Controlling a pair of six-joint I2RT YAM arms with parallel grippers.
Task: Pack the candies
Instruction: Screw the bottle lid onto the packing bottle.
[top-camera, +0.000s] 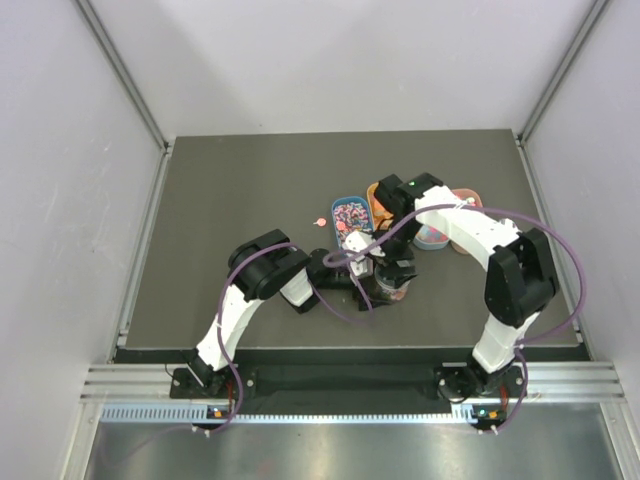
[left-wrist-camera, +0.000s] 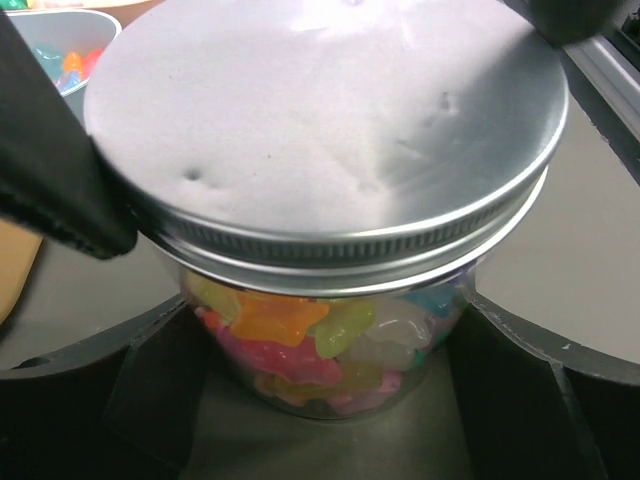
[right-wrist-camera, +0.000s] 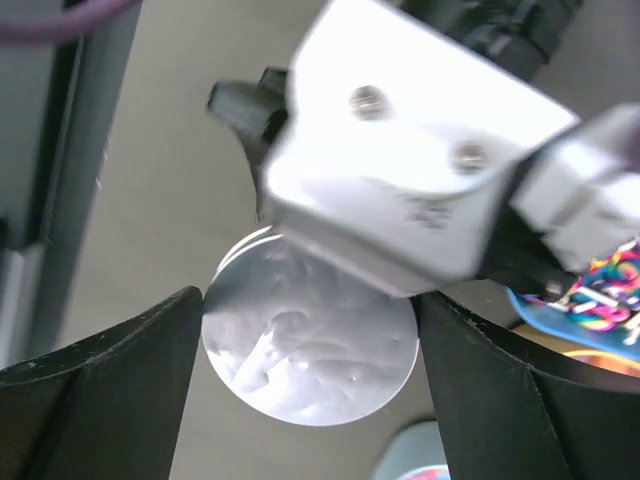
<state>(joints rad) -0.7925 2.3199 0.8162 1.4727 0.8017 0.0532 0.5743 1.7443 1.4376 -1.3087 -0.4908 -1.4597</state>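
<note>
A clear round jar (left-wrist-camera: 330, 375) full of mixed-colour candies (left-wrist-camera: 290, 325) stands on the dark table, capped by a silver metal lid (left-wrist-camera: 320, 130). My left gripper (left-wrist-camera: 325, 400) reaches in from the side, one finger against each side of the glass, shut on the jar. From above, my right gripper (right-wrist-camera: 310, 305) straddles the lid (right-wrist-camera: 300, 350), and its black fingers (left-wrist-camera: 60, 190) hover open by the rim on opposite sides. In the top view both grippers meet at the jar (top-camera: 395, 287) near the table's middle, and the arms hide most of it.
A blue oval tray (top-camera: 349, 213) with small candies and an orange tray (top-camera: 378, 200) lie just behind the jar. A pale tray (top-camera: 432, 238) sits under the right arm. One loose pink candy (top-camera: 319, 221) lies left of the blue tray. The left arm's white wrist block (right-wrist-camera: 420, 150) hangs over the lid.
</note>
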